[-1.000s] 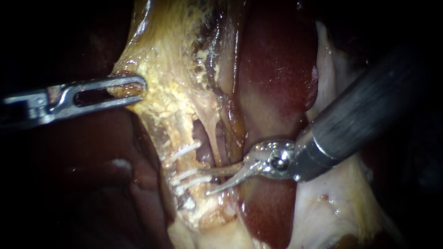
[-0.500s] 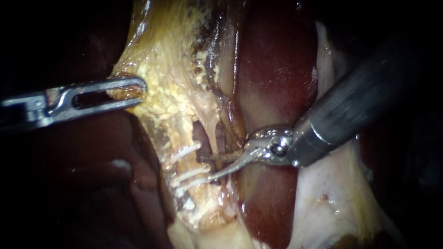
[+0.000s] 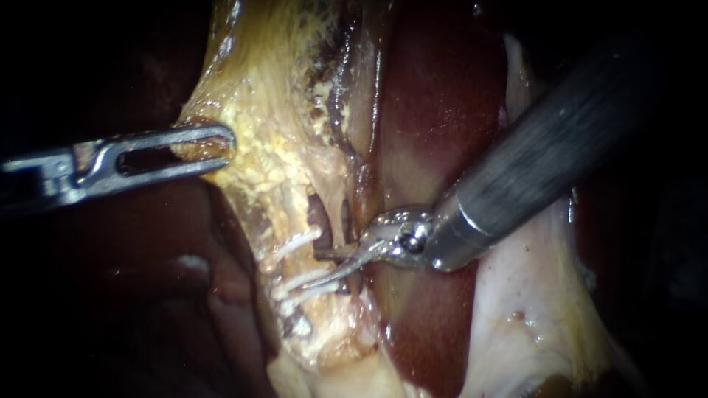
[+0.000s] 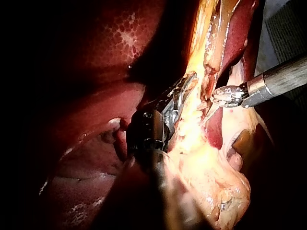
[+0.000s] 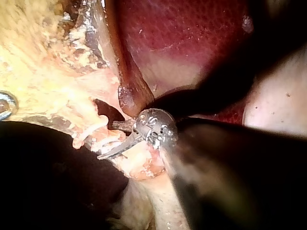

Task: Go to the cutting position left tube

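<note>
My left instrument [image 3: 214, 144] comes in from the left, its slotted jaws shut on the edge of the yellow fatty gallbladder tissue [image 3: 265, 147] and holding it taut. That grip also shows in the left wrist view [image 4: 184, 88]. The left tube [image 3: 284, 262] carries three white clips [image 3: 295, 242]. My right instrument [image 3: 308, 269] has curved blades, standing open. They reach into the gap between the upper clip and the lower two. The right wrist view shows the open blades [image 5: 108, 140] against the clips [image 5: 91, 134]. A thin pale strand [image 3: 338, 214] runs beside the window.
The dark red liver [image 3: 435, 110] lies behind my right instrument's shaft [image 3: 531, 162]. Pale whitish tissue [image 3: 516, 302] spreads below that shaft. Darker liver [image 3: 147, 280] fills the lower left. The left wrist view shows my right instrument [image 4: 225, 96] beside the yellow tissue.
My right instrument has moved left and slightly up, and its open blades now reach between the clips on the left tube. My left instrument has held still.
</note>
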Controlling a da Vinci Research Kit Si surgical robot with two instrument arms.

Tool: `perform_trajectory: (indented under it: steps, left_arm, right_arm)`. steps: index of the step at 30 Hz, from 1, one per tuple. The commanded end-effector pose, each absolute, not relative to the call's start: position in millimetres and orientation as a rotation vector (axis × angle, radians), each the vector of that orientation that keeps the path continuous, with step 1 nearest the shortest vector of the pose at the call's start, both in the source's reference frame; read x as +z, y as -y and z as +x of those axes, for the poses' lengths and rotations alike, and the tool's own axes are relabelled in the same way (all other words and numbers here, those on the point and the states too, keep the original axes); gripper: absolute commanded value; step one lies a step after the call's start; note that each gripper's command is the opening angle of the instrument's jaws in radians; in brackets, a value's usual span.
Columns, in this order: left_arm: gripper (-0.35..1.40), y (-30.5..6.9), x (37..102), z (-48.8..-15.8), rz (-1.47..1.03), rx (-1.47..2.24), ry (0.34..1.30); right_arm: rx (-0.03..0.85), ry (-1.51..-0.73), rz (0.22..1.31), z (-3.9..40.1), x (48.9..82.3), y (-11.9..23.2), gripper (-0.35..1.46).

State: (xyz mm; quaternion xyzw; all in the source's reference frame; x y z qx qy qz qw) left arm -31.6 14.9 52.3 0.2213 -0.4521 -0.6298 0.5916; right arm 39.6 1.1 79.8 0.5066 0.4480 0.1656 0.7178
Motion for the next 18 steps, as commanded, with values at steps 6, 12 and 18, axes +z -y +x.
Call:
perform_trajectory:
  steps: [6, 12, 18]
  left_arm:
    - [-0.35, -14.9, 52.4, -31.7, 0.515, -1.465, 1.051]
    - [-0.35, -14.9, 52.4, -31.7, 0.515, -1.465, 1.051]
    - [-0.35, -15.0, 52.6, -31.7, 0.515, -1.465, 1.052]
  right_arm:
    - [0.354, -1.041, 1.163, 40.9, 79.7, -1.2, 1.15]
    - [0.325, -1.061, 1.188, 41.5, 79.1, -0.9, 1.15]
    - [0.295, -1.080, 1.214, 42.2, 78.4, -0.4, 1.15]
